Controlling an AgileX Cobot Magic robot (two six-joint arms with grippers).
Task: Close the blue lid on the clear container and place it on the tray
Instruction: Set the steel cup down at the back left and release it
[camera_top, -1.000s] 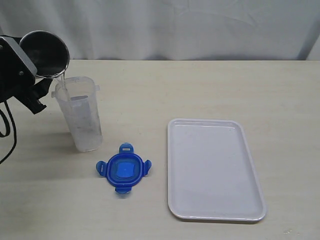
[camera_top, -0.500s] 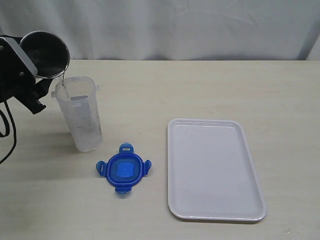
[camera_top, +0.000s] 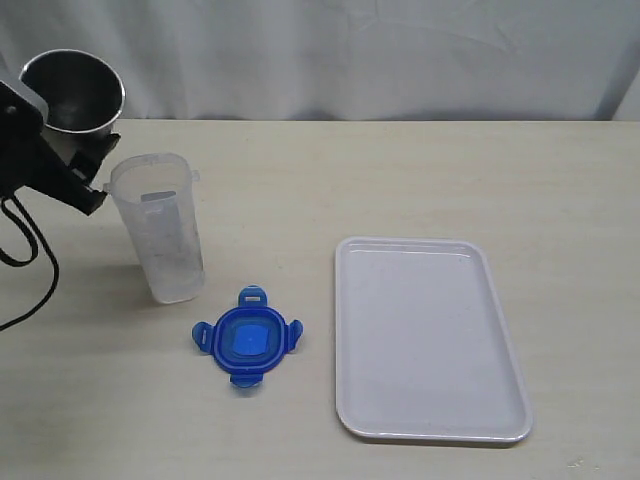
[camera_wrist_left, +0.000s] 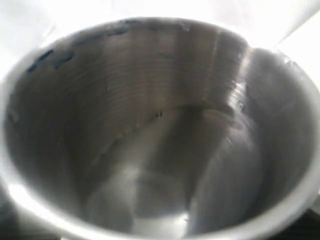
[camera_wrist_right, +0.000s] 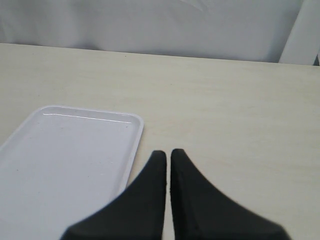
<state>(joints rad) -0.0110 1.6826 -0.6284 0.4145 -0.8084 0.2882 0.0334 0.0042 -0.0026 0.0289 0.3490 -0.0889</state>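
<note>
The clear container (camera_top: 158, 225) stands upright and open on the left of the table, with a little clear liquid in it. The blue lid (camera_top: 247, 338) lies flat on the table in front of it, flaps spread, between the container and the tray (camera_top: 430, 340). My left gripper (camera_top: 72, 152) is shut on a steel cup (camera_top: 72, 90), held tilted just behind and left of the container's rim. That cup's inside (camera_wrist_left: 160, 140) fills the left wrist view and hides the fingers. My right gripper (camera_wrist_right: 166, 153) is shut and empty, beside the tray's (camera_wrist_right: 60, 160) corner.
A white curtain (camera_top: 350, 55) hangs behind the beige table (camera_top: 400, 180). A black cable (camera_top: 25, 270) from the left arm loops over the table's left edge. The right arm does not show in the exterior view.
The steel cup has swung partway back from tilting over the container's mouth, shifting slightly left and away from the rim. Lid, container and tray have not moved.
</note>
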